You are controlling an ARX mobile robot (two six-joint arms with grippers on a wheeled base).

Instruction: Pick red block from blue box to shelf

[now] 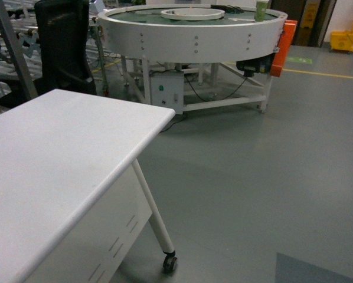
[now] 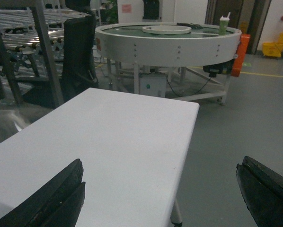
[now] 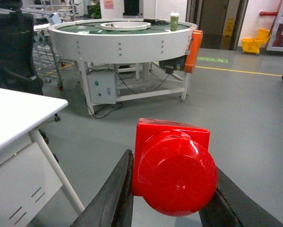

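- A round white machine table (image 1: 191,32) is seen at the back of the grey floor (image 1: 265,177), with a green cup (image 3: 174,21) standing on its top.
- A white desk (image 1: 58,159) on castors fills the near left; a black chair (image 1: 64,44) stands behind it.
- A metal rack (image 2: 18,42) is partly visible at the far left.
- The left gripper (image 2: 160,189) is held wide open above the desk, with nothing between its fingers.
- The red block (image 3: 172,165) is clamped by the right gripper (image 3: 172,189) above the floor, stud toward the camera.
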